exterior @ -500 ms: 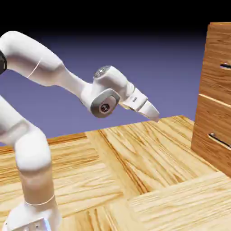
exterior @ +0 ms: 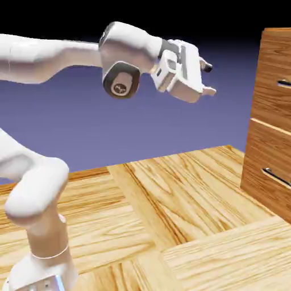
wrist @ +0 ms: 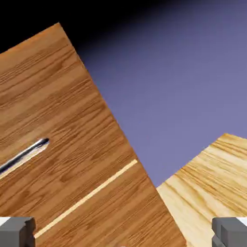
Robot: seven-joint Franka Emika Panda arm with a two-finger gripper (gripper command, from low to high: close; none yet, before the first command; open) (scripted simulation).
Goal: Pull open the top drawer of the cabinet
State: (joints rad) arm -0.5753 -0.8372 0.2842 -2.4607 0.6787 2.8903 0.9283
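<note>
Ext cam is looking side-on from afar; hand cam is facing the reddish-brown wood-grain cabinet [exterior: 271, 125] [wrist: 62, 144] closer, rolled; both sharing it.

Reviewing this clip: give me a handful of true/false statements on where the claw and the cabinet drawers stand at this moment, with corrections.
1. The claw is shut on the top drawer's handle. False: it hangs in the air, apart from the cabinet, fingers spread with nothing between them.
2. The top drawer sits flush with the cabinet front. True.
3. In the hand view, a metal bar handle shows on the wood front. True.
4. The claw is level with the lower drawer. False: it is up at about the top drawer's height.
5. The hand view shows both finger tips at its bottom corners. True.
</note>
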